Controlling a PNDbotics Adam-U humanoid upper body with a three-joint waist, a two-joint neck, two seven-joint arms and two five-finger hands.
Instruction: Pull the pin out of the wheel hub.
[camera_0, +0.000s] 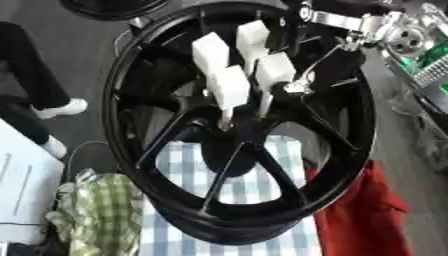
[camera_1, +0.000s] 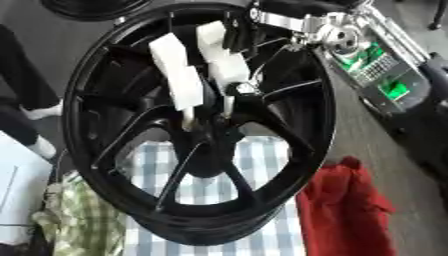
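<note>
A large black spoked wheel (camera_0: 350, 150) stands tilted over a checked cloth and fills both views. Its hub (camera_0: 238, 134) is the dark centre where the spokes meet. My right hand (camera_0: 229, 82) reaches in from the upper right on a silver wrist (camera_0: 346, 22). Four white blocks stand on pegs at the hub. Two thin pale rods (camera_0: 225, 118) run from under the blocks to the hub. I cannot tell whether either is the pin or whether the hand touches it. A small silver part (camera_0: 296, 88) shows beside the blocks.
A blue-and-white checked cloth (camera_0: 184, 165) lies under the wheel, a green checked cloth (camera_0: 101, 210) at lower left, a red cloth (camera_0: 359, 215) at lower right. A white board (camera_0: 22, 190) is at the left. My right forearm, with green parts (camera_1: 381, 75), is at the right.
</note>
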